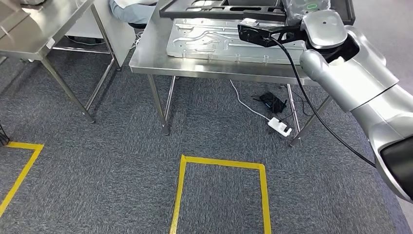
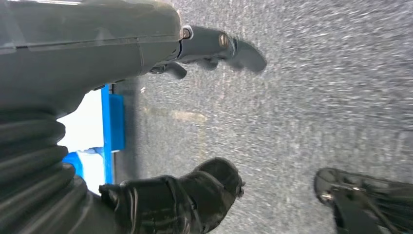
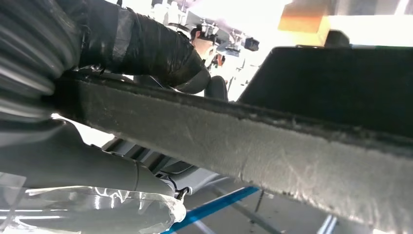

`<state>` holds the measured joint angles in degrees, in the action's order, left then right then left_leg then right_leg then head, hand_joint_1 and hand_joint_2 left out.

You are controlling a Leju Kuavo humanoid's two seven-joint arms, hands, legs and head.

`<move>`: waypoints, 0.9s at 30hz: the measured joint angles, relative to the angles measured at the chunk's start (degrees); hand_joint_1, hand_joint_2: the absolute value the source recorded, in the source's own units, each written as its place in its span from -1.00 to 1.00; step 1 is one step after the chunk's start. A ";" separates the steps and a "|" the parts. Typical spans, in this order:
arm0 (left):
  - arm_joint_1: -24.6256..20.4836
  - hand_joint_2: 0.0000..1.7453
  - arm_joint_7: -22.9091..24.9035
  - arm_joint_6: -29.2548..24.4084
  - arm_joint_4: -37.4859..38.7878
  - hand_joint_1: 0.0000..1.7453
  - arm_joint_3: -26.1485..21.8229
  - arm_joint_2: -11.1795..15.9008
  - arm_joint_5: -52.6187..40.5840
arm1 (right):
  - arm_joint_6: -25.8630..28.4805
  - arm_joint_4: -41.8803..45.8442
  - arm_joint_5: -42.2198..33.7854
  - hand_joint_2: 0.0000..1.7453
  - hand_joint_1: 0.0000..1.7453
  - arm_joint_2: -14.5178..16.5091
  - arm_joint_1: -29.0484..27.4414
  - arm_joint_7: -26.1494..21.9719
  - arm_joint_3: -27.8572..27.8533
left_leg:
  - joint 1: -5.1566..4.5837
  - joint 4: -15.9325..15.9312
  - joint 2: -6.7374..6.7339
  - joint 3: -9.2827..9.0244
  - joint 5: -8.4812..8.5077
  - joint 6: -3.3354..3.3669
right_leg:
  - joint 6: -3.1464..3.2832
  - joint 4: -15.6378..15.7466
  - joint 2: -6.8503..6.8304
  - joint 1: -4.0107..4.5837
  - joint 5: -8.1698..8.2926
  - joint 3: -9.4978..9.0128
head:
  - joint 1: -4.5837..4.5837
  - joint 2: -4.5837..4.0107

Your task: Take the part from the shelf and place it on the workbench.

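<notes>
The right hand [image 3: 97,58] grips the part [image 1: 221,9], a flat dark frame with cut-out openings: in the right wrist view the dark fingers [image 3: 160,51] lie over the upper side of the frame's thick rough edge and the grey thumb [image 3: 73,165] sits under it, so the edge is clamped between them. In the head view the frame runs across the far side of the workbench [image 1: 146,63], its long side crosswise to the robot, lying flat or nearly so just above a silvery pressed metal plate [image 1: 229,41] that rests on the bench top; whether the frame touches the plate or the bench cannot be told. The right arm [image 1: 350,73] reaches forward from the lower right, bent at the elbow, with a black cable running along it to the wrist, which is over the right end of the bench. The left hand [image 2: 195,122] hangs over the grey carpet [image 2: 316,97], holding nothing, thumb and dark fingers apart with open space between them. Yellow tape lines [image 1: 224,163] mark the carpet in front of the bench, and a white power strip [image 1: 280,126] lies under it.
</notes>
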<state>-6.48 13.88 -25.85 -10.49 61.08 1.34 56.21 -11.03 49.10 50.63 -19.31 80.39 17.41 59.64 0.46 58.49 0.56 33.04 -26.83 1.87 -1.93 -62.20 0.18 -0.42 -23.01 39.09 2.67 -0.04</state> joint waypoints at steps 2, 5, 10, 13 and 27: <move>-0.10 1.00 -0.03 -0.11 0.00 -1.00 0.09 -0.01 -0.22 | 0.09 0.05 0.01 1.00 1.00 -0.53 0.03 0.83 -0.03 | -0.10 -0.04 0.17 -0.32 -0.61 -0.52 | 0.42 3.86 0.08 0.32 0.88 -1.75 | 0.07 0.00; -0.17 1.00 -0.31 -0.26 0.00 -1.00 0.45 0.05 -0.47 | 0.27 0.36 0.04 1.00 1.00 -1.39 -0.46 1.67 -0.09 | -0.15 -0.23 0.18 -0.69 -1.27 -1.44 | 1.24 4.30 0.22 0.23 0.26 -2.37 | 0.14 0.00; -0.12 1.00 -1.22 -0.04 0.00 -1.00 1.17 0.08 -0.92 | 0.31 1.01 0.26 1.00 1.00 -2.08 -1.90 2.47 -0.58 | 0.11 14.01 -0.25 7.32 -6.34 -2.44 | 2.49 4.65 0.50 -0.02 -0.96 -3.95 | 0.33 0.00; 0.00 1.00 -1.39 0.04 0.00 -1.00 1.33 0.06 -1.08 | 0.32 1.20 0.28 1.00 1.00 -2.44 -3.07 2.46 -0.65 | 0.08 13.38 -0.25 9.26 -2.01 -2.19 | 2.49 4.52 0.72 0.25 -2.37 -5.69 | 0.32 0.00; -0.30 1.00 -0.76 -0.05 0.00 -1.00 2.38 -0.06 -1.22 | 0.93 2.86 0.18 1.00 1.00 -4.14 -5.61 2.37 -1.54 | 0.19 -1.71 -0.21 0.45 1.88 0.34 | -0.87 -11.82 0.29 -0.59 -7.71 3.77 | -0.42 0.00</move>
<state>-6.78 13.12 -25.90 -10.49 63.46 1.28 54.99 -10.10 51.95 50.81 -23.45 74.78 19.78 58.10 0.65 56.78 0.35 33.48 -24.95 2.21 -2.80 -74.02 0.47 -1.02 -30.71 42.86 2.25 -0.04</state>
